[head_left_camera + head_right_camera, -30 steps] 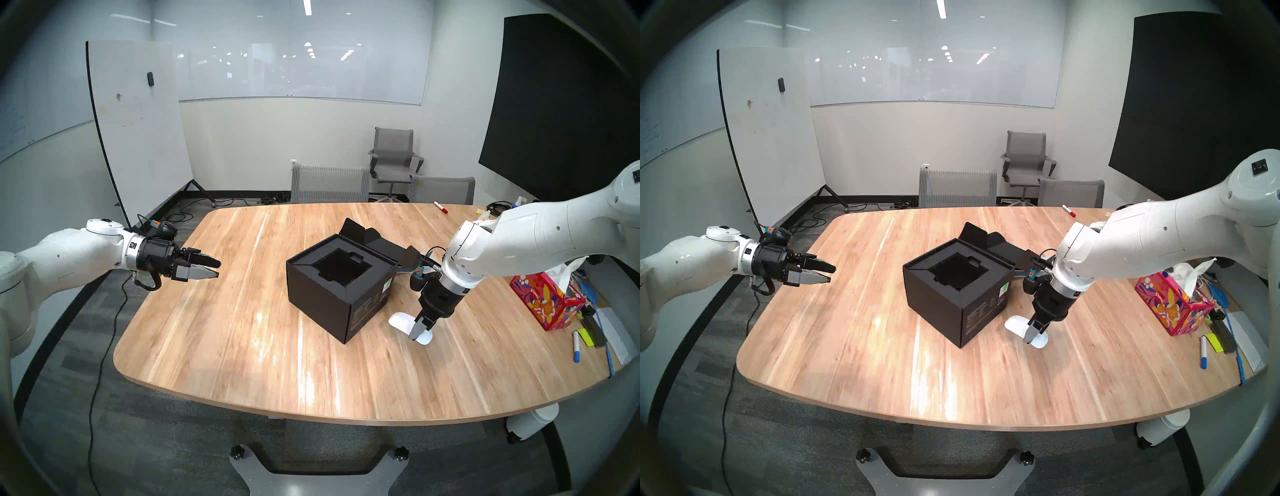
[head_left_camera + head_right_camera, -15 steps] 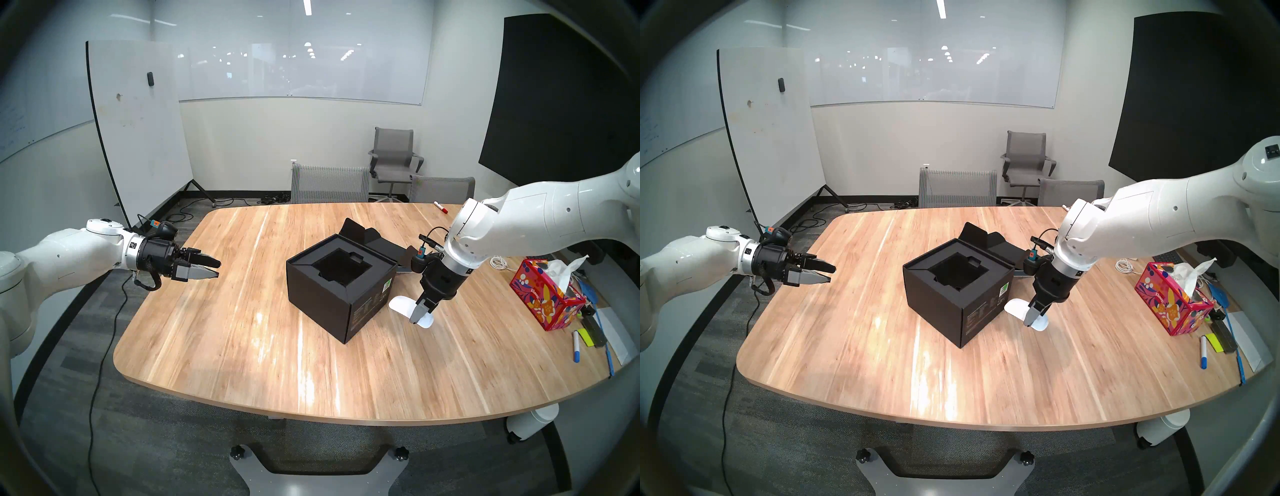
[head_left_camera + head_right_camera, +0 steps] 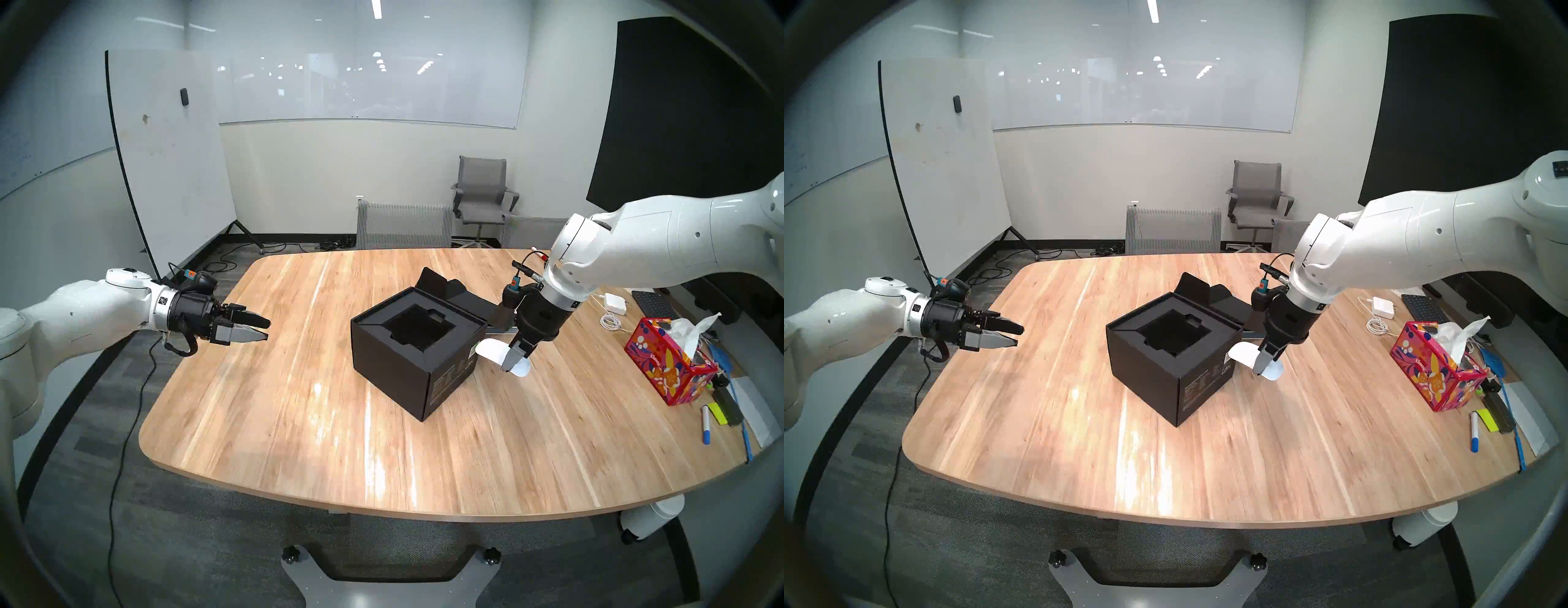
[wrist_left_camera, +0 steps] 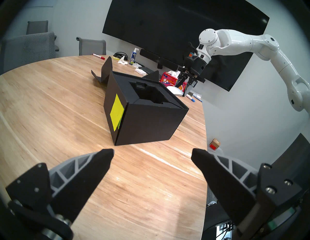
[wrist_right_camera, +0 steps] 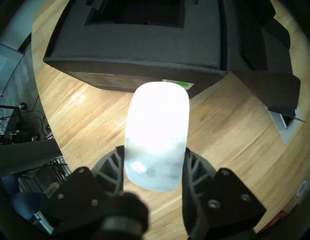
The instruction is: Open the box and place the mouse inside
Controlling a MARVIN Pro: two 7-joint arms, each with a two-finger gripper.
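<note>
Pointing boxward (image 3: 418, 346): lifted mouse (image 3: 492, 352).

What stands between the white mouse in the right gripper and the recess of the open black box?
Nothing visible. The right gripper holds the flat white oval mouse beside the black cardboard box, whose lid is folded back and whose recess looks empty.

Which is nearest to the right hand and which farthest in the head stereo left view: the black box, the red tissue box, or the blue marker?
From the right hand:
1. Black box, beside it toward the table's middle.
2. Red tissue box, out toward the table's right edge.
3. Blue marker, beyond the tissue box, nearer the robot.
</note>
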